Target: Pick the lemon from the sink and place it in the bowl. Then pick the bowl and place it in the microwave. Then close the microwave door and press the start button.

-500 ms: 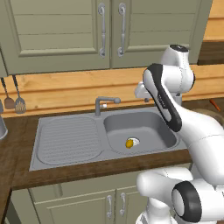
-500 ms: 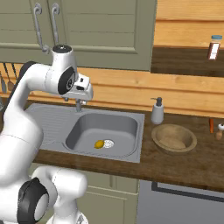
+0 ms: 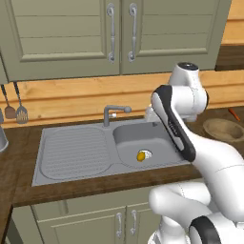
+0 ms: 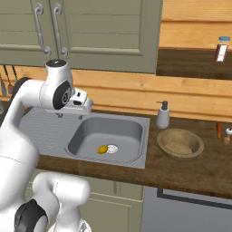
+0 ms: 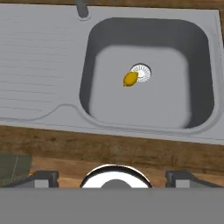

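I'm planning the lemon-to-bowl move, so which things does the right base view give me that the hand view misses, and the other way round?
Right base view: the wooden bowl on the counter right of the sink, a soap dispenser behind it, and the cabinet doors above. Hand view: the open gripper, fingertips wide apart, looking down from above. Both: the lemon lying in the basin beside the drain, and the ribbed draining board.

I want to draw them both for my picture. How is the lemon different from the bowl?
The lemon is bright yellow; the bowl is tan-brown. The lemon is small and oval; the bowl is round, shallow and several times wider. The lemon lies down in the sink basin, right next to the white drain, while the bowl stands on the dark wooden counter to the right of the sink. Neither is touched by the gripper.
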### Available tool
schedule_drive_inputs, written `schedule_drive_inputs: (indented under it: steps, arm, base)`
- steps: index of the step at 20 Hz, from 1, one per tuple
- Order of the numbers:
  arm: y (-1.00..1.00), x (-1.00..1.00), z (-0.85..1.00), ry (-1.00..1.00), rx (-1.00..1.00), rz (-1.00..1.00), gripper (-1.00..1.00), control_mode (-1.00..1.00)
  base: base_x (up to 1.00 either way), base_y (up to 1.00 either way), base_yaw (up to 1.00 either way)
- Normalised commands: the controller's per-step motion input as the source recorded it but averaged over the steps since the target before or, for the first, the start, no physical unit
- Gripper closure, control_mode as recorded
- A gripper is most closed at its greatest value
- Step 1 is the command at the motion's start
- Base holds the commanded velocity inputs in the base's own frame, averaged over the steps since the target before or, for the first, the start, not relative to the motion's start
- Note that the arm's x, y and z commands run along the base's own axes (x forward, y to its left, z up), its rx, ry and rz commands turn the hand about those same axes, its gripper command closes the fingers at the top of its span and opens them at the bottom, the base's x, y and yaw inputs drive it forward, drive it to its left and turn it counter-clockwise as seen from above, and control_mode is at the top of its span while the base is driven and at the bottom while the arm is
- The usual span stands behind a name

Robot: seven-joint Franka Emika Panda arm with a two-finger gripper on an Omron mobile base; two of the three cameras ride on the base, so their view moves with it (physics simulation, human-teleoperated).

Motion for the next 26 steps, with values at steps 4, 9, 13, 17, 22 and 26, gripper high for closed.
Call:
schedule_drive_inputs:
  steps: [4, 9, 13, 17, 22, 26]
  arm:
    - [0.06, -0.03, -0.98, 0.17, -0.06, 0.00, -1.00, -1.00]
    - [-0.25, 0.16, -0.86, 0.19, 0.03, -0.02, -1.00, -1.00]
    - [-0.48, 0.57, -0.63, 0.12, 0.13, -0.04, -1.00, -1.00]
    - [-0.20, 0.43, -0.29, 0.10, 0.02, -0.01, -1.00, -1.00]
    - [0.00, 0.45, -0.26, 0.08, 0.00, -0.04, -1.00, -1.00]
    - [0.00, 0.63, -0.35, 0.15, 0.00, -0.07, -1.00, -1.00]
  base:
    - [0.00, 0.00, 0.00]
    - [0.00, 0.00, 0.00]
    - [0.00, 0.00, 0.00]
    - [0.00, 0.00, 0.00]
    - [0.00, 0.00, 0.00]
    - [0.00, 0.00, 0.00]
